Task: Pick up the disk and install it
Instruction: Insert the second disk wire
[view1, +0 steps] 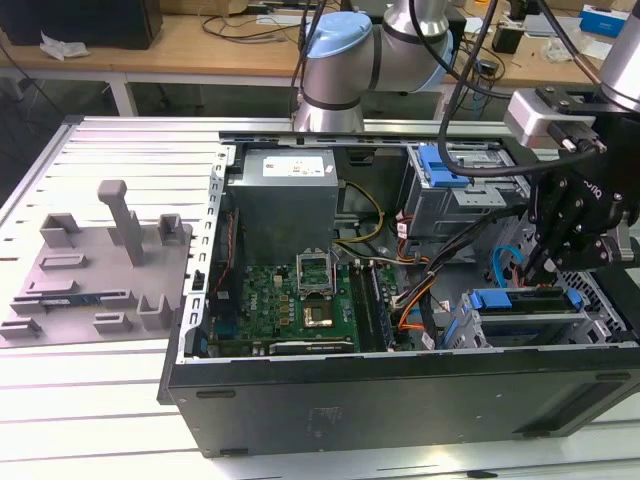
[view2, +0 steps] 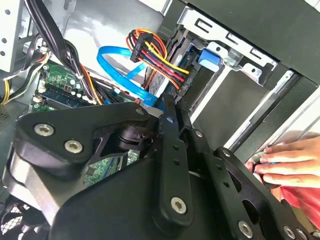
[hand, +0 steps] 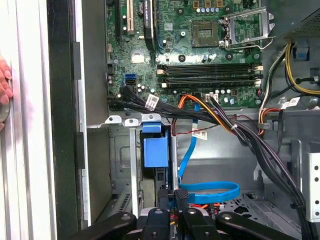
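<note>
Nearby, blue cable (hand: 210, 192) crowds claw (hand: 174, 196)

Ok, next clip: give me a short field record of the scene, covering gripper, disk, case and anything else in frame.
gripper: black gripper low inside the case, at the drive cage on the exterior view's right
disk: seated edge-on in the cage, blue carrier bracket showing
case: open computer case, motherboard exposed
cables: blue data cable loops beside the cage
person: a hand rests outside the case

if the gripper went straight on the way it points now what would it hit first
Probably the cables and connectors at the end of the disk in the drive cage, right ahead of the gripper; depth is unclear.
</note>
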